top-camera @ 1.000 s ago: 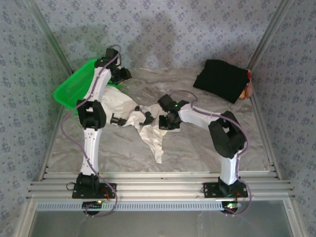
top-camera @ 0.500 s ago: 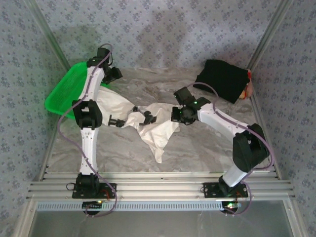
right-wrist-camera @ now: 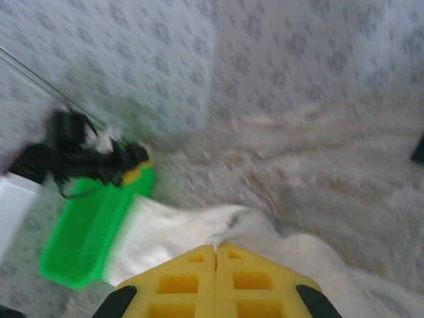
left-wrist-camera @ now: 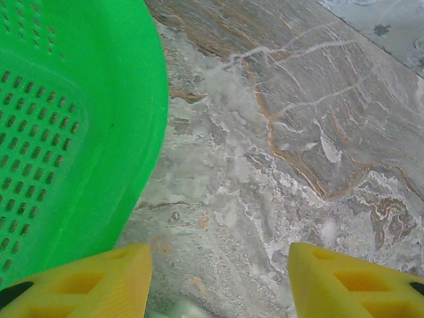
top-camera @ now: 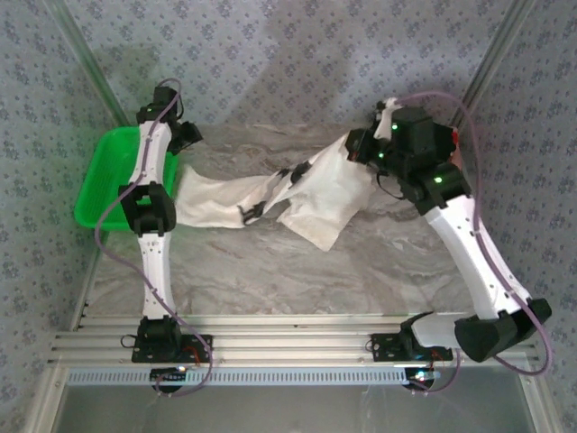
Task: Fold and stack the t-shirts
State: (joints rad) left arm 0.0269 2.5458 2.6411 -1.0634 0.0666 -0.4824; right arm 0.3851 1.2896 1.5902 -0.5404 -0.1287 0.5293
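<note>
The marble table [top-camera: 361,271] sits inside patterned walls. At its left, the green basket [top-camera: 95,194] lies beside the left gripper [left-wrist-camera: 218,265], whose jaws stand apart with nothing plainly between them. The off-white shirt [top-camera: 334,194] stretches across the table's far middle. It looks limp and light, likely to sag and bunch, so hems or shoulder corners seem the best hold. The right gripper [right-wrist-camera: 216,255] is pinched closed on one raised edge.

No text, label, brand, number or sign can be read anywhere. The off-white t-shirt [top-camera: 335,191], stretched across the table's middle towards 2 o'clock, carries a few small black marks (too small to tell whether they are print). The wall [top-camera: 297,54] bears only repeating ornament.
</note>
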